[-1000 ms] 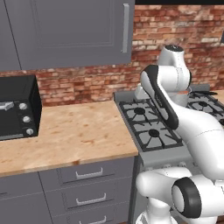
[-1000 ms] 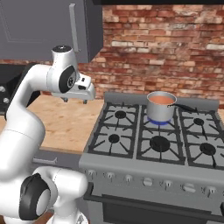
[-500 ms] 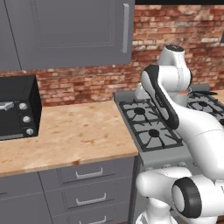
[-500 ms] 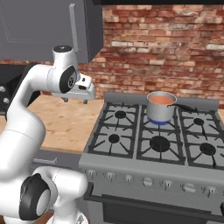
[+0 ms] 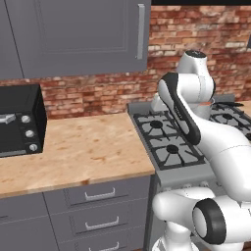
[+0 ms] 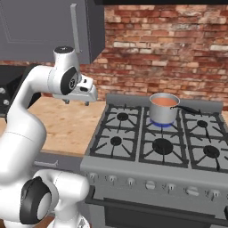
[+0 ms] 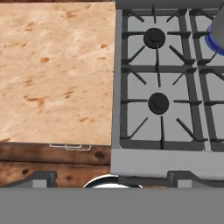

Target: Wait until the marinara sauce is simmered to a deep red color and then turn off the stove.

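Marinara sauce (image 6: 164, 102) was orange-red in saucepan (image 6: 163, 113) on stove (image 6: 156, 147), blue flame under. Gripper (image 6: 76, 102) hovered above counter (image 6: 67, 127) edge, held nothing; opening width not clear.

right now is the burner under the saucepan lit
Yes, a blue flame glows under the saucepan on the stove.

A wooden countertop (image 5: 83, 147) is lying below and beside the tool, with grey drawers (image 5: 98, 196) sitting under its edge. A black countertop oven (image 5: 19, 120) is standing well apart, beneath grey cabinets (image 5: 78, 37) and against a brick wall (image 6: 169, 49).
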You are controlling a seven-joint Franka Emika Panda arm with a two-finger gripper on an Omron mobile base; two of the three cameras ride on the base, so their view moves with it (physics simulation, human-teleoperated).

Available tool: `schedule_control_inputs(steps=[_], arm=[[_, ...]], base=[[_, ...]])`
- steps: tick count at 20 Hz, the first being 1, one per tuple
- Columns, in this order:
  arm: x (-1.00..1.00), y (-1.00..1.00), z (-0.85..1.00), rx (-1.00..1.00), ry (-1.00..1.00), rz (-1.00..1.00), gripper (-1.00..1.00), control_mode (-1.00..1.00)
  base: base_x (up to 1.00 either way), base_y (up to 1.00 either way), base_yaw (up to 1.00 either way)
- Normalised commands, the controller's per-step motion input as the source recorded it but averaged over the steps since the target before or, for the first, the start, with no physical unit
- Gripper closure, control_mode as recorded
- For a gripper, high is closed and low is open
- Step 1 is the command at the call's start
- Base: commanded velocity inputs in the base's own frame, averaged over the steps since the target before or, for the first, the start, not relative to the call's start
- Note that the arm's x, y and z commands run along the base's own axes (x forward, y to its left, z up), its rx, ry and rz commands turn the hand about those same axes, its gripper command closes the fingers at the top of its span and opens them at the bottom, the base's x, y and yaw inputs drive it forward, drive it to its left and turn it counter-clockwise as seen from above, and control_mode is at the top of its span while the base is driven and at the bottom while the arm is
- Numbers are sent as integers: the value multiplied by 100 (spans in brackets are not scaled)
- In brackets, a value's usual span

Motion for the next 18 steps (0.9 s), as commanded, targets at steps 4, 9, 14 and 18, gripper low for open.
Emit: schedule_control_inputs(steps=[4,9,14,18], arm=[[0,0,0,0,0,0,-100,100],[0,0,0,0,0,0,-100,100],[0,0,0,0,0,0,-100,100],[0,0,0,0,0,0,-100,100]], base=[[-11,-24,0],[-3,-16,0],[-28,-28,0],[-19,-30,0]])
